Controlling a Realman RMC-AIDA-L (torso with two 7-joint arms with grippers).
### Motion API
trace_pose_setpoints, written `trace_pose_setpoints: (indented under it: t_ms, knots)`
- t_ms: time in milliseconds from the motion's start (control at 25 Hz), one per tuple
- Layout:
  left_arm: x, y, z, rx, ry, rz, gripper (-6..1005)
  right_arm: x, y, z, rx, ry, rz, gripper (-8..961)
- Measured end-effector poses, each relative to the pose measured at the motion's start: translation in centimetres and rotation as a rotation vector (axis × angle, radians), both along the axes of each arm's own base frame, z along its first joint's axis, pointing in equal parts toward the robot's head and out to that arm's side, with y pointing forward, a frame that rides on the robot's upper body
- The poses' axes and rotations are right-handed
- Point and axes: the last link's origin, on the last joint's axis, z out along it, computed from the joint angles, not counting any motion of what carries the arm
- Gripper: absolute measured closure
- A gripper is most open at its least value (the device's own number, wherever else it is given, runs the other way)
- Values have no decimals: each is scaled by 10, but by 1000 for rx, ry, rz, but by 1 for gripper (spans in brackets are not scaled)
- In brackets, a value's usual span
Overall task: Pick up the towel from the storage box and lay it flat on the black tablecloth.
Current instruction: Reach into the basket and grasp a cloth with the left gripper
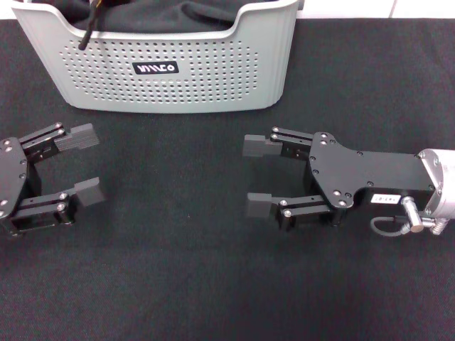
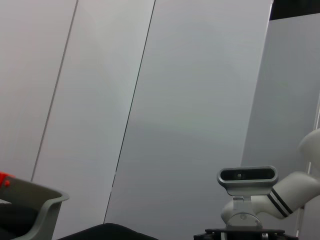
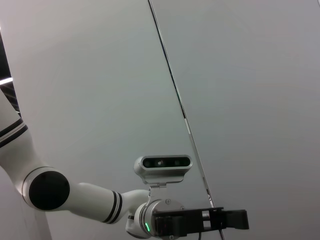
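The storage box (image 1: 213, 85), light grey with rows of holes and a black logo label (image 1: 156, 68), stands at the far middle-left of the black tablecloth (image 1: 178, 270). The towel, a dark cloth (image 1: 178, 14), fills what I see of its inside. A tiny yellow-orange sliver (image 1: 101, 3) with a thin black strip hangs over the box's front rim at the left. My left gripper (image 1: 87, 163) is open and empty, low over the tablecloth in front of the box's left corner. My right gripper (image 1: 254, 175) is open and empty, in front of the box's right corner.
The box rim (image 2: 47, 207) shows in the left wrist view, with a small red thing (image 2: 4, 180) beside it and the right arm's camera (image 2: 247, 175) farther off. The right wrist view shows the left arm's camera (image 3: 162, 163) against pale wall panels.
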Motion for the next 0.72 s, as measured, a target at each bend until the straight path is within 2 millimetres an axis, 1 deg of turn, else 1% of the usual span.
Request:
trace_pose_setpoints:
  t_ms: [560, 720]
  knots:
    - [0, 0, -3, -4, -10, 10, 175, 1, 0, -1, 7, -2, -8, 84]
    - [1, 7, 5, 31, -49, 51, 185, 3, 2, 0, 28, 1, -17, 84]
